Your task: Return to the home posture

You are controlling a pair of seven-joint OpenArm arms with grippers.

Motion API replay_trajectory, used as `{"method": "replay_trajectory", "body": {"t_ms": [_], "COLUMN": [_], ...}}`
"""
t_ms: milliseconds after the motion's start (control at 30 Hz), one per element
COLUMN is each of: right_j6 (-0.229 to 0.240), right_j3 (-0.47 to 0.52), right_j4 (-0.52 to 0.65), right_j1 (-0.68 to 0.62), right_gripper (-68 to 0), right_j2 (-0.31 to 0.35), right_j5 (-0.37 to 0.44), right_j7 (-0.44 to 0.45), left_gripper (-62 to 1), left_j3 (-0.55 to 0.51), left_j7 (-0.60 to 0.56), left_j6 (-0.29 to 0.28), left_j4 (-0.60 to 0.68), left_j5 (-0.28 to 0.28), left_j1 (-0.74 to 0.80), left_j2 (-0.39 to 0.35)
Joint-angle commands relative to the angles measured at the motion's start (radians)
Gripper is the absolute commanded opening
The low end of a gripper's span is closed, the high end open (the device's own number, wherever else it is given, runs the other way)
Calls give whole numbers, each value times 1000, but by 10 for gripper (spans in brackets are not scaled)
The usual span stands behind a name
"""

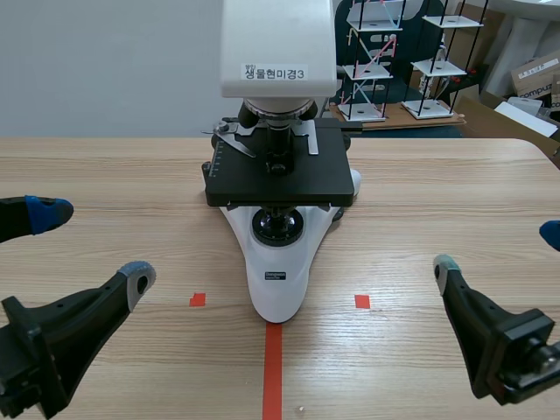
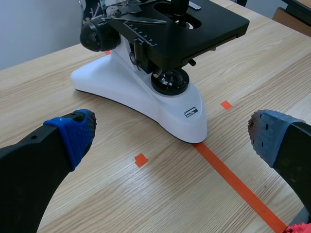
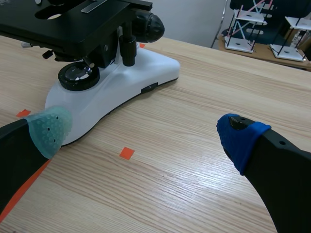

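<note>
Left gripper [image 1: 92, 247]: low at the near table edge, about 8 o'clock from the microscope base. Fingers spread wide with nothing between them. Blue pad [image 1: 48, 213] outboard, grey pad [image 1: 138, 280] inboard.

Right gripper [image 1: 499, 249]: mirror position, about 4 o'clock from the base. Also spread and empty, with the grey-green pad [image 1: 444, 265] inboard. Both wrist views agree: each gripper sits apart from the microscope, no contact.

Light wood-grain table [image 1: 105, 175]: orange-red tape line runs in from 6 o'clock to the nose of the base. One small tape square sits on each side of the nose, at roughly 8 and 4 o'clock.

White-bodied microscope with black stage [image 1: 278, 280]: upright at table centre, 12 o'clock from the midpoint between the grippers. The narrow end of its white base faces the robot and meets the tape line.
- Round black lamp lens [image 1: 278, 226] is set in the base.
- Flat black square stage [image 1: 280, 179] sits above the lens, with a metal slide clip [image 1: 232, 140] on it.
- Black focus knob [image 2: 95, 36] is on the side.
- Boxy white head [image 1: 278, 44] is on top and carries a printed label.

Beyond the table at 1–2 o'clock: black wire racks with white shelves [image 1: 437, 66] and cardboard boxes [image 1: 534, 74].
</note>
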Motion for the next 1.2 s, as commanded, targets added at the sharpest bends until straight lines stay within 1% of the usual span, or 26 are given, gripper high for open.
{"method": "replay_trajectory", "body": {"t_ms": [0, 67, 267, 367, 1167], "right_j6": [-4, -4, -4, -4, -4], "right_j3": [7, 7, 7, 7, 7], "right_j4": [12, 12, 12, 12, 12], "right_j1": [22, 22, 22, 22, 22], "right_gripper": [4, 4, 4, 4, 4], "right_j2": [-12, -21, -21, -21, -21], "right_j5": [-3, -22, -28, -50, -50], "right_j7": [17, 20, 20, 20, 24], "left_gripper": [14, 14, 14, 14, 14], "left_j3": [-3, -3, -3, -3, -3], "left_j7": [-14, -14, -14, -14, -14], "left_j6": [-1, -1, -1, -1, -1], "left_j4": [16, 16, 16, 16, 16], "left_j5": [-9, -9, -9, -9, -9], "left_j1": [0, 0, 0, 0, 0], "left_j2": [3, 3, 3, 3, 3]}}
